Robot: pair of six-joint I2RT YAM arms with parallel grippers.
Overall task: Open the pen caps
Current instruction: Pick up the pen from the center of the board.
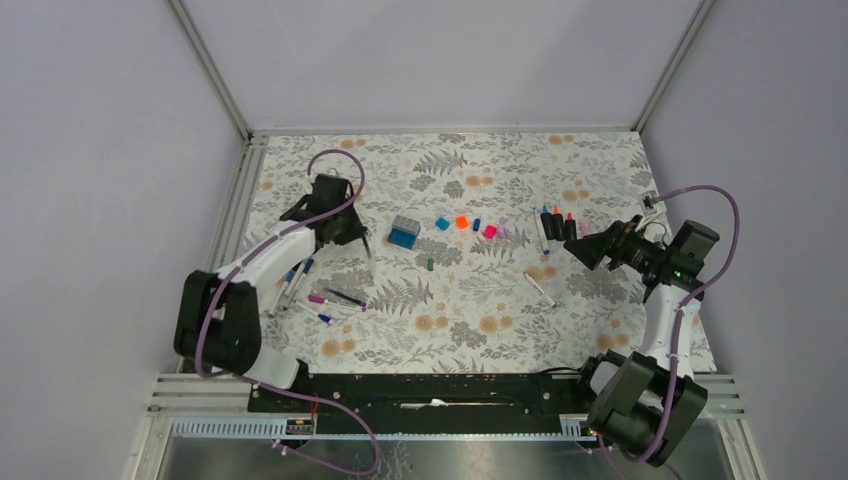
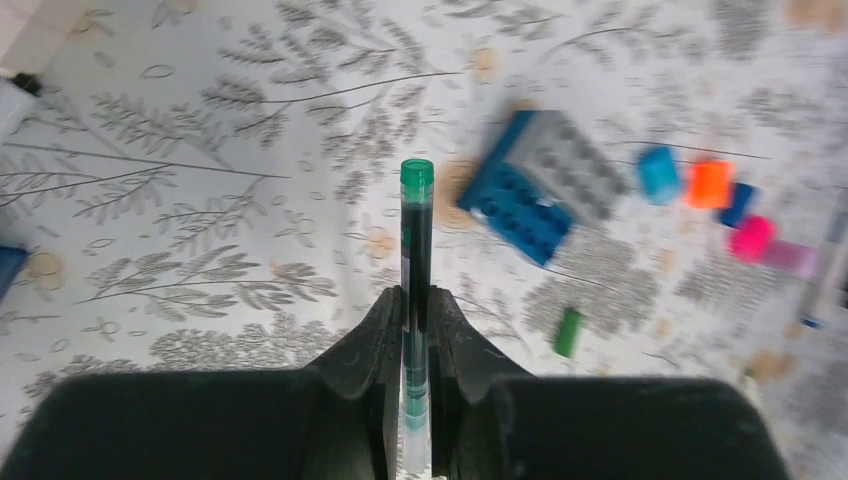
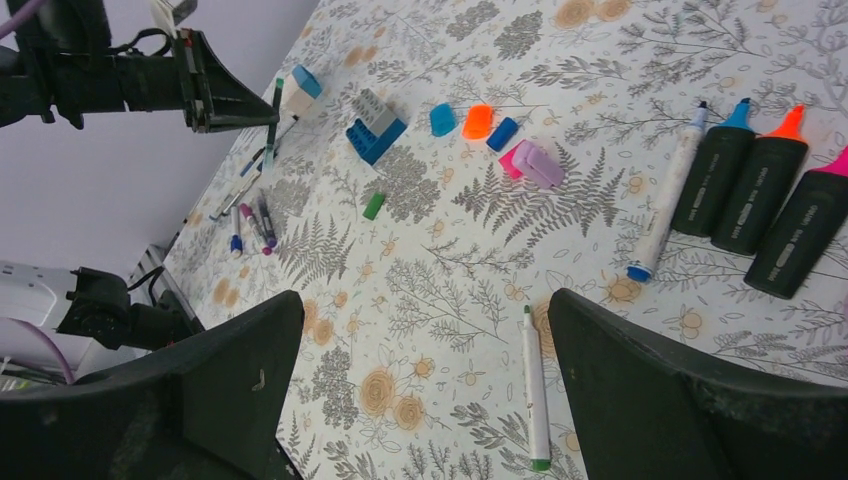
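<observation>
Firmly, the left hand (image 2: 417,300) pinches a thin green-ended pen (image 2: 416,230), its lower end sticking out past its fingers (image 2: 375,340). The right hand (image 3: 425,330) gapes wide, empty. Loose pen caps (image 2: 710,184) lie blurred on the bench (image 2: 200,200) beside a blue-and-grey block (image 2: 545,185).

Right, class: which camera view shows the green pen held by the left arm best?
Left wrist: the green pen runs up mid-picture, clamped in the left gripper, its green end clear. The right wrist view shows it small and far off; the top view, barely a thin line.
</observation>
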